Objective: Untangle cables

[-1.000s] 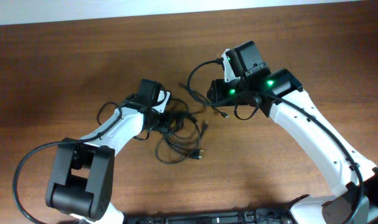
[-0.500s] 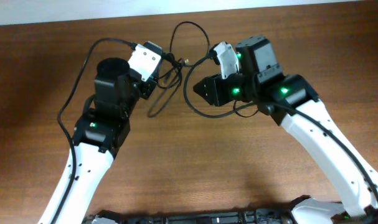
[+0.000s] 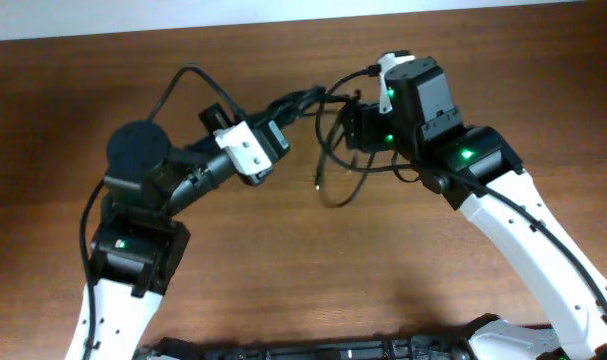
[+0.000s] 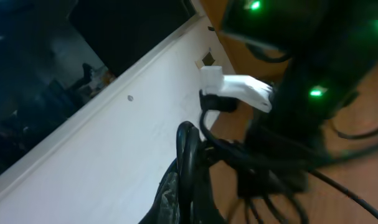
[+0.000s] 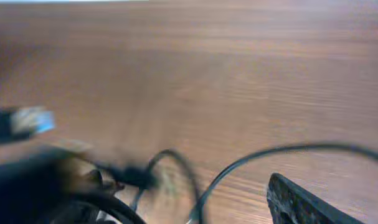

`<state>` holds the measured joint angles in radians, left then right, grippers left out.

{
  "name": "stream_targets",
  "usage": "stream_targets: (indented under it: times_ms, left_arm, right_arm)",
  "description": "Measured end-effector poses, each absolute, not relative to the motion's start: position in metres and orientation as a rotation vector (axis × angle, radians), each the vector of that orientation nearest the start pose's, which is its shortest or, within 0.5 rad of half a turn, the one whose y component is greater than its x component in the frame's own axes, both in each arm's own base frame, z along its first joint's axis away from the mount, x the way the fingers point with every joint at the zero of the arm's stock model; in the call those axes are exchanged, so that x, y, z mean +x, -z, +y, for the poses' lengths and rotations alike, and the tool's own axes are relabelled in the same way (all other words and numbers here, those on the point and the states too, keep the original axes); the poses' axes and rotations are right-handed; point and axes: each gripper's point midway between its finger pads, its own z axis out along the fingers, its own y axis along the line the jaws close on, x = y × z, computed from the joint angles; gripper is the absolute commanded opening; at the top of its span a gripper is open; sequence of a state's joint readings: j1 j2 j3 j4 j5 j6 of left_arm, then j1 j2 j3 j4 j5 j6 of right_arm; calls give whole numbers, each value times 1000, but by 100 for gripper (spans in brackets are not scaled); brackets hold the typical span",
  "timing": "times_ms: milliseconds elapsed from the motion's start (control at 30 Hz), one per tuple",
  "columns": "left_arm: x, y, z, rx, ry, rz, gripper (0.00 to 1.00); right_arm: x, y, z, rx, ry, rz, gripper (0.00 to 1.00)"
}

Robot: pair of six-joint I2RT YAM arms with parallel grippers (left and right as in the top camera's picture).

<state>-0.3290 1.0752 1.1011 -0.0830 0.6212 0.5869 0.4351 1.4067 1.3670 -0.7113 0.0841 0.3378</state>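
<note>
The cables are thin black cords lifted off the table, stretched between the two grippers, with loops and a plug end hanging below. My left gripper is raised and shut on a bundle of strands; the left wrist view shows cords running out from its fingers. My right gripper faces it close by. In the blurred right wrist view its fingers stand apart, with a cable looping between them and part of my left gripper at the left.
The brown wooden table lies below both arms. A white wall strip runs along the far edge. The left arm's own black wire arcs above its body.
The left gripper swung up and forward toward the right gripper, pulling the bundle taut between them. The right gripper shifted forward and up. The hanging loops moved right.
</note>
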Motion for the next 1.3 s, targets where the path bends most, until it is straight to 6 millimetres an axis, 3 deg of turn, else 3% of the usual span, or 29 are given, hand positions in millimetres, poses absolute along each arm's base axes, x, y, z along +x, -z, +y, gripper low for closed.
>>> stream_targets:
  times_ms: [100,200,533,633,767,900,967,1067,1167,1200,1233,1267,1300]
  left_arm:
    - [282,-414,-196,1082,272,1183,0]
    - [288,-429,-174,973,134,1216,0]
    - [329,-418,-99,656,-255,1465,0]
    - [336,-412,-92,627,-297,1499,0]
    - [347,-393,-111,714,-224,1523,0]
    - [342,-379,-136,831,-94,1511,0]
    - [329,-377,-161,936,50,1455,0]
    - [296,-377,-200,1113,316,1322,0]
    - [285,-366,-218,1204,473,1281,0]
    - [282,-360,-224,1229,521,1276,0]
    - [279,-358,-226,1245,553,1266,0]
    - [276,-358,-229,1258,579,1253,0]
    - [274,-359,-230,1264,589,1244,0]
  right_arm:
    - [374,-253,126,89,-114,2335,82]
    - [366,-245,107,149,-4,2366,82]
    - [353,-234,95,158,79,2429,82]
    - [354,-234,124,-55,-65,2452,83]
    - [340,-245,169,-422,-319,2406,83]
    - [316,-302,189,-624,-482,2172,83]
    - [295,-331,197,-756,-542,2028,82]
    - [279,-340,212,-917,-618,1926,82]
    - [280,-348,217,-968,-609,1853,82]
    - [282,-352,218,-977,-601,1826,75]
    - [283,-354,218,-980,-598,1813,58]
    - [283,-355,219,-983,-600,1804,50]
    - [282,-355,220,-991,-599,1798,49]
